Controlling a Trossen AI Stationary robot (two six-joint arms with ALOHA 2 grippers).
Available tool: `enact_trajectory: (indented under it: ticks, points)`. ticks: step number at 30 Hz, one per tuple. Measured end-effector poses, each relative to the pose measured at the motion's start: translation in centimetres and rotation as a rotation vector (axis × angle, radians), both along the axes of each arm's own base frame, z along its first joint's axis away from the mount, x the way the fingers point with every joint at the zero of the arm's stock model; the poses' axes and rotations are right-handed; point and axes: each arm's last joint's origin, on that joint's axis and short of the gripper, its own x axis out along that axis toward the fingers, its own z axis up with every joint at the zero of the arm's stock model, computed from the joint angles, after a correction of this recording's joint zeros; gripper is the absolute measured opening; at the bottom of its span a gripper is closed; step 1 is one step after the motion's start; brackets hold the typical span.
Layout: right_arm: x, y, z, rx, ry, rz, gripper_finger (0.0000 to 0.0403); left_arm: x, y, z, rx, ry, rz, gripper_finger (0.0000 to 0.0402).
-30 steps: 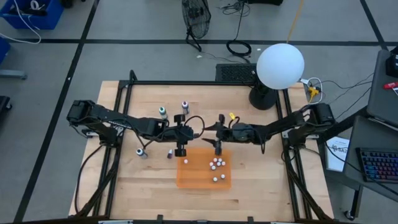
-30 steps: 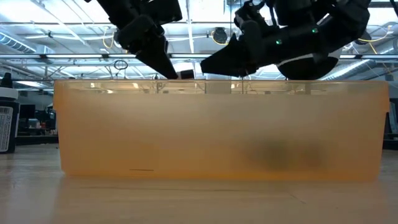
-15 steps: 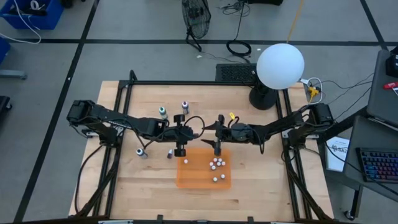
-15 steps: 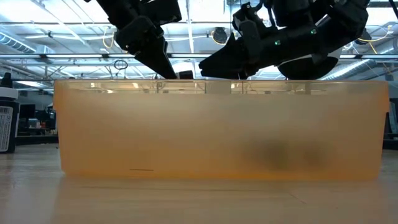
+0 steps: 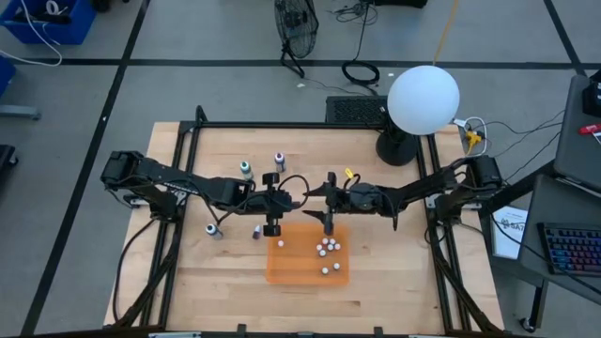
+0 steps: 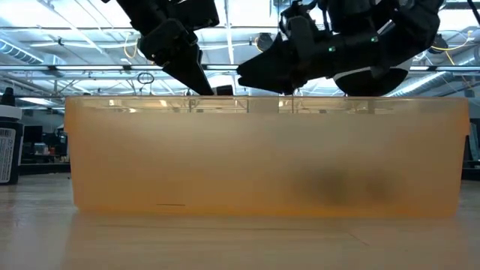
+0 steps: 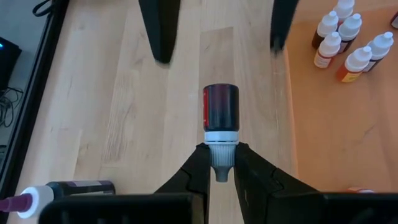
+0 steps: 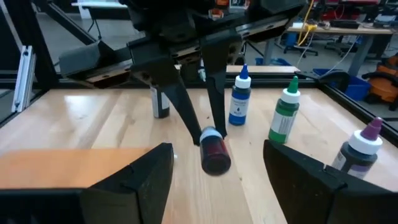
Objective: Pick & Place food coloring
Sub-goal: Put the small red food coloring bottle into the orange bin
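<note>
— What is the left hand doing?

— It grips a dark red food coloring bottle by its pale cap, lifted clear of the tabletop, just off the orange tray's far left corner. Holding the cap keeps the body free for the right hand to take.

— Which way does it point?

— Long axis level: cap toward the left wrist, base toward the right hand.

— And that hand?

— It hangs spread wide over the tray's far edge, empty, likely ready to receive. Other bottles stand near the tabletop's far edge; a purple-tipped one stands upright.
</note>
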Motion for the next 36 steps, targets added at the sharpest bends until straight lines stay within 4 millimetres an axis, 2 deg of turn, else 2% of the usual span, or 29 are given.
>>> enact_trajectory:
  ticks: [5, 9, 19, 36]
  points:
    - [1.9, -0.2, -1.5, -0.012, 0.039, -0.006, 0.0235, 0.0, 0.0, 0.0, 0.0, -0.003, -0.001, 0.005]
    - [2.9, -0.2, -1.5, -0.032, 0.031, -0.002, 0.0235, 0.0, 0.0, -0.1, -0.003, 0.004, 0.002, 0.005]
    - [2.8, -0.2, -1.9, -0.047, 0.085, 0.001, 0.0221, -0.2, 0.0, -0.2, -0.003, 0.024, 0.003, 0.005]
    - [2.9, -0.2, -1.6, -0.065, 0.058, 0.005, 0.018, -0.2, 0.0, -0.2, -0.004, 0.025, 0.004, 0.005]
